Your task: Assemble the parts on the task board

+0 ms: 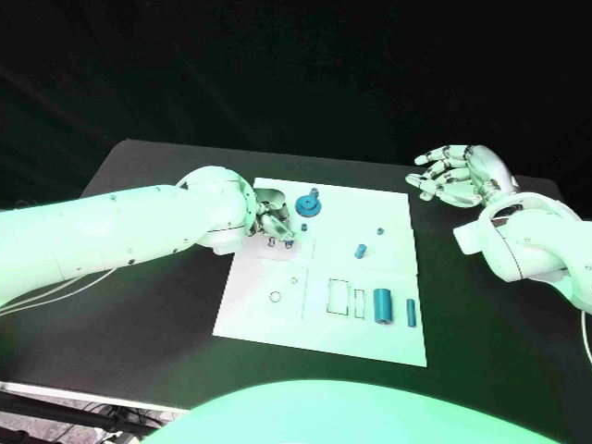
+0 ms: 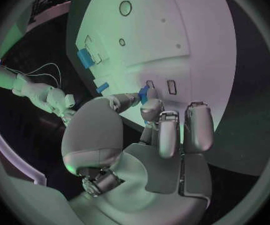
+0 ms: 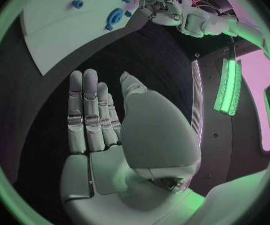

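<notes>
The white task board point(image 1: 326, 324) lies mid-table. My left hand point(image 1: 275, 222) is over its far left part, fingertips down at the board. In the left wrist view the thumb and a finger pinch a small blue part point(image 2: 144, 93) just above the board point(image 2: 172, 30), next to two small slots. A blue gear point(image 1: 308, 205) stands just right of that hand. A small blue peg point(image 1: 360, 250) lies mid-board. Two blue cylinders point(image 1: 383, 303) lie near the board's near right. My right hand point(image 1: 456, 176) is raised beyond the board's far right corner, fingers apart, holding nothing.
Outlined slots point(image 1: 339, 296) and a round hole point(image 1: 275, 297) mark the board's near half. The right wrist view shows the board point(image 3: 59, 35), the gear point(image 3: 116, 17) and the left hand point(image 3: 163, 7) at a distance. Black table point(image 1: 150, 314) surrounds the board.
</notes>
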{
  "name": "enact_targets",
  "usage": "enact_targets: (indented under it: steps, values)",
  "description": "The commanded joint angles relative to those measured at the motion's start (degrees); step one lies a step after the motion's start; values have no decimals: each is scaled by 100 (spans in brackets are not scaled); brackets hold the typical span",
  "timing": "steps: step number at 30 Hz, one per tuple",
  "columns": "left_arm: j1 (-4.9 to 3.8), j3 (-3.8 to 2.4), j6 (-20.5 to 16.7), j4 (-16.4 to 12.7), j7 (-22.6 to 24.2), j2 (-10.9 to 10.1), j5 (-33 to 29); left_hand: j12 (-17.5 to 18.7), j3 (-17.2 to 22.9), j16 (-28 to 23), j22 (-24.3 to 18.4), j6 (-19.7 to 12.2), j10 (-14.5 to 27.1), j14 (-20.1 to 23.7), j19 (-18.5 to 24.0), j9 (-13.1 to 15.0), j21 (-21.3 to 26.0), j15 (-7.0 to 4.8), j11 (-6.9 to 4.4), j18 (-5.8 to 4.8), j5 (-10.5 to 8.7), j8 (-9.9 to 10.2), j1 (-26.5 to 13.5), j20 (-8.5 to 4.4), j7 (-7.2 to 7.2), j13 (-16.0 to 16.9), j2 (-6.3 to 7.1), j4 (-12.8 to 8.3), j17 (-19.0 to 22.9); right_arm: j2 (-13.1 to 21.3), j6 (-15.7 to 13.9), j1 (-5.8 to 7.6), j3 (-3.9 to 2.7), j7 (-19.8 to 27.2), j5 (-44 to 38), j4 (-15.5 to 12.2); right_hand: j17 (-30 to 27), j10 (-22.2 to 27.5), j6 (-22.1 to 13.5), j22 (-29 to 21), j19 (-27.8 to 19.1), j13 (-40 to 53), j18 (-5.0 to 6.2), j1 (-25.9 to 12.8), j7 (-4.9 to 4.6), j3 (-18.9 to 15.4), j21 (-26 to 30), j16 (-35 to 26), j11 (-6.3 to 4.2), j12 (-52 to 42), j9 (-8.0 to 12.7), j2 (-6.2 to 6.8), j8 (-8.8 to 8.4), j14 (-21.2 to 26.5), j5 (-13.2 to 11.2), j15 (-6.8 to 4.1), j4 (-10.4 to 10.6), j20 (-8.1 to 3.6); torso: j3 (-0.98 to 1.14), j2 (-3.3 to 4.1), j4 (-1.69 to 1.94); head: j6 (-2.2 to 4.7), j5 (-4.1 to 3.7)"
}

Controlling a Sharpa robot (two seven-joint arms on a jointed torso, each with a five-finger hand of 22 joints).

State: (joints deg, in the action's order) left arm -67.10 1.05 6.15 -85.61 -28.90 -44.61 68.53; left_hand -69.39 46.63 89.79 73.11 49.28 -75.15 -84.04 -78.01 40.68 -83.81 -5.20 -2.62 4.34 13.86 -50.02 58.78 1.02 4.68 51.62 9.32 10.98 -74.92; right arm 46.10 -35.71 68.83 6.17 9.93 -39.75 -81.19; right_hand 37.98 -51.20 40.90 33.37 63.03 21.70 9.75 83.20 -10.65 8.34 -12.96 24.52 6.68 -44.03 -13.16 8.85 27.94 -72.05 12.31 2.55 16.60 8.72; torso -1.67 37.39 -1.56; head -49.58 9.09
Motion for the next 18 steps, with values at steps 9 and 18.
enact_targets:
  steps: [9,18]
  values:
    - [0,8,326,2,-13,6,35,37,626,21,13,423,-19,-596,-53,3,-39,-48,-35,-76,7,7,89,-9,-396,3,-122,-663,-1508,-14,69,-7,-1,38,-43,10,6,3,-20,-6,2,-6,66,16,-73,20,22,-22,15,28,8,5,36,-36,18,17,4,30,-5,-1,1,-14,12]
    - [-1,32,335,38,-18,23,82,40,623,21,12,422,-17,-596,-52,2,-39,-48,-35,-76,6,9,91,-9,-396,-2,-120,-669,-1508,-23,68,-10,0,41,-37,16,11,3,-20,-14,5,-15,66,-3,-74,19,28,-36,17,27,9,-2,40,-40,17,19,8,31,-4,1,0,-13,17]
